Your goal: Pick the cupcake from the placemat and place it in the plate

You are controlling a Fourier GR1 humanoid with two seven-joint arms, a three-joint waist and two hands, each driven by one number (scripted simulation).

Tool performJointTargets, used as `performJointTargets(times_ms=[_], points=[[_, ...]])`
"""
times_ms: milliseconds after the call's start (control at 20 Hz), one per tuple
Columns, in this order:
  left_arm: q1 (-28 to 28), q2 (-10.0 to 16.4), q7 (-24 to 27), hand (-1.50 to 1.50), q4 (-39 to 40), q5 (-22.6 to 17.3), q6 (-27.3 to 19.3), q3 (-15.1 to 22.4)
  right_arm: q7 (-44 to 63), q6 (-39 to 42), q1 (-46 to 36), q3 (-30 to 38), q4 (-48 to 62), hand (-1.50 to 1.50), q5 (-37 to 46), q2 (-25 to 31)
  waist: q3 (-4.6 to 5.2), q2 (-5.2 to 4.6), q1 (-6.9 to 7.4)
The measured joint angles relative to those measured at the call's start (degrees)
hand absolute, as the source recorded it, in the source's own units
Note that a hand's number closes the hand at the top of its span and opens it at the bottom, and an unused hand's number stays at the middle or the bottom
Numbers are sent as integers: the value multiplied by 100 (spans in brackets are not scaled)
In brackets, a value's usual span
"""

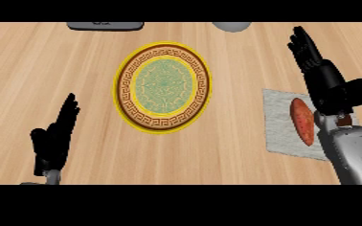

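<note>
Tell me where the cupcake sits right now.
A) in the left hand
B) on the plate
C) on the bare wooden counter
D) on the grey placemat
D: the cupcake lies on the grey placemat, to the right of the plate and apart from it.

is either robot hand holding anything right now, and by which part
Nothing is held. The left robot hand and right robot hand are both open, and the cupcake lies on the placemat.

One plate (163, 87) between fingers of left hand (53, 141), right hand (322, 76). One placemat (279, 124), one cupcake (302, 121) behind right fingers. One dark slab (105, 25), one pale dome (232, 26) beyond.
</note>
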State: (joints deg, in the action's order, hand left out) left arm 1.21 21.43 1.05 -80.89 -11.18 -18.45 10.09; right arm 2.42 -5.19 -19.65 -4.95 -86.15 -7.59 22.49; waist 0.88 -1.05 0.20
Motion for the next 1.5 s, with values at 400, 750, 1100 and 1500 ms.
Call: performJointTargets(times_ms=[400,750,1100,1500], points=[[31,674,396,0,-82,462,113,-143,-184,260,261,1714,340,-150,-1615,136,-99,95,-135],[222,849,665,0,-137,597,289,-171,-1398,-247,1177,3042,191,-150,-2075,-303,-96,123,-153],[350,764,816,0,-190,790,427,-279,-1247,552,2280,3431,-525,-150,-2504,-107,-90,121,-86],[385,794,781,0,-311,796,557,-334,-465,1487,2917,3174,-419,-150,-1788,1195,-85,103,-20]])
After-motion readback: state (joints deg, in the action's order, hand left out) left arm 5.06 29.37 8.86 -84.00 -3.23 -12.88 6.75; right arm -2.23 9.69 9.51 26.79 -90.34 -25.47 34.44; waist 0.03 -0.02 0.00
